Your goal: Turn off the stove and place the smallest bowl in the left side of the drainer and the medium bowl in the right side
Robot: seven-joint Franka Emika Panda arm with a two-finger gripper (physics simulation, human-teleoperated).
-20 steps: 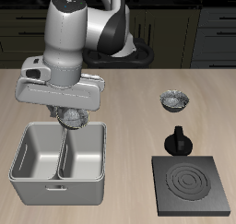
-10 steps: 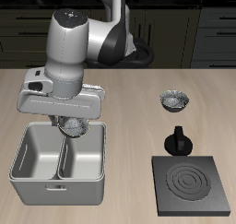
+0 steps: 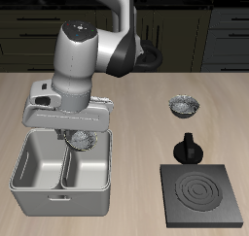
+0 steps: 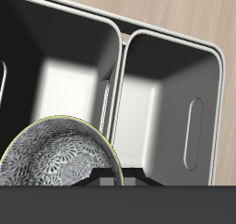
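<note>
— Which bowl is it carrying?

— A shiny grey crinkled one (image 3: 80, 139), hanging over the drainer (image 3: 39, 182), above the compartment nearer the stove. I cannot tell whether it is the smallest or the medium bowl.

— And the surroundings?

— A pale wooden counter (image 3: 136, 104), dark cabinets behind. Another bowl (image 3: 183, 106) is sitting near the knob (image 3: 186, 149); the stove (image 3: 203, 195) coil is showing dark.

— The fingers (image 3: 80, 135)?

— Clamped on the hanging bowl's rim.

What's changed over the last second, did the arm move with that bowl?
Yes. The gripper has come down, carrying its bowl lower toward the drainer, above the compartment nearer the stove. The bowl is held, not yet released. The other bowl, knob, stove and drainer stayed put.
</note>
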